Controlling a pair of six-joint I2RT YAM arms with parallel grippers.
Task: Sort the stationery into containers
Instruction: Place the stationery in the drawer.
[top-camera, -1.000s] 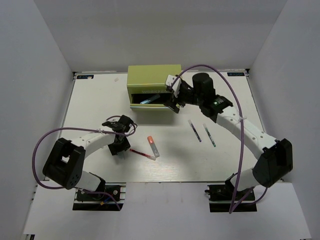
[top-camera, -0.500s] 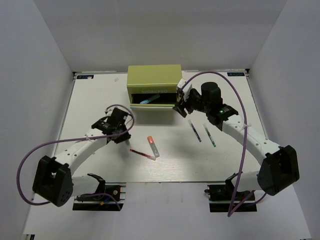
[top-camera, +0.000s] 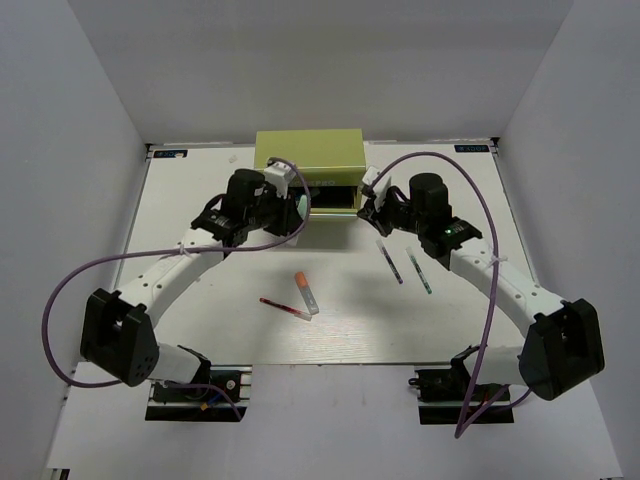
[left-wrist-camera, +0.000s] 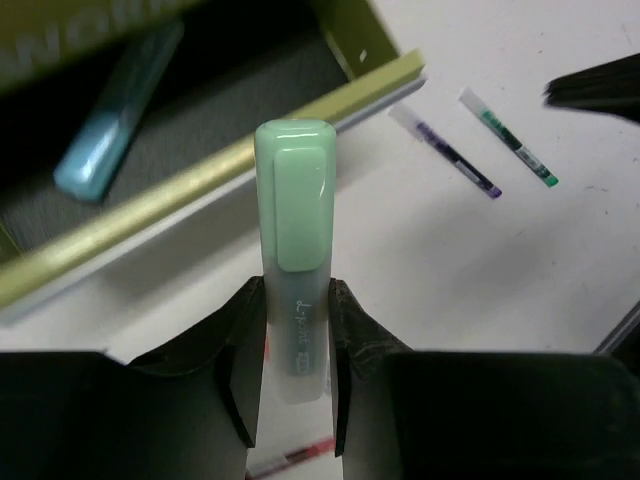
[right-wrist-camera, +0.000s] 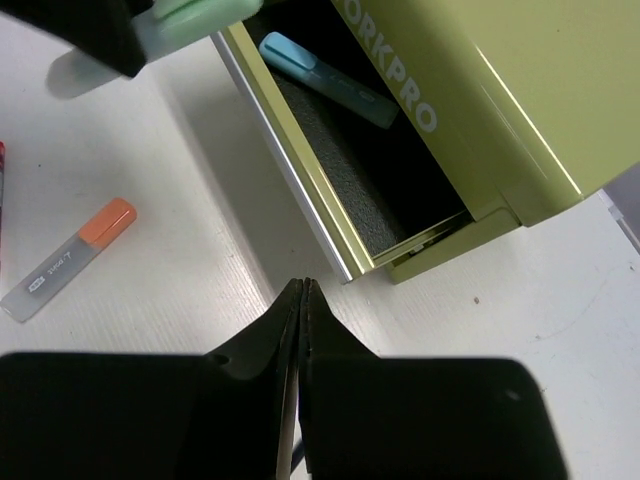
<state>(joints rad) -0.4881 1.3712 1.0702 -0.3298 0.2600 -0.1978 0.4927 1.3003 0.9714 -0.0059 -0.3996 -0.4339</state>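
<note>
My left gripper (left-wrist-camera: 297, 300) is shut on the pale green marker (left-wrist-camera: 295, 230), which it holds just above the front rim of the open drawer (left-wrist-camera: 200, 190) of the yellow-green cabinet (top-camera: 308, 155). A light blue marker (right-wrist-camera: 325, 80) lies inside that drawer. From above, the left gripper (top-camera: 292, 213) sits at the drawer's left front. My right gripper (top-camera: 367, 214) is shut on nothing, just right of the drawer. On the table lie the orange-capped marker (top-camera: 307, 292), a thin red pen (top-camera: 285, 308) and two thin dark pens (top-camera: 390, 262) (top-camera: 420, 270).
White walls close in the table (top-camera: 200, 200) on three sides. Purple cables loop over both arms. The cabinet stands at the table's far middle.
The left arm has swung from beside the red pen up to the drawer, carrying the green marker. The right gripper has drawn back from the drawer and shut.
</note>
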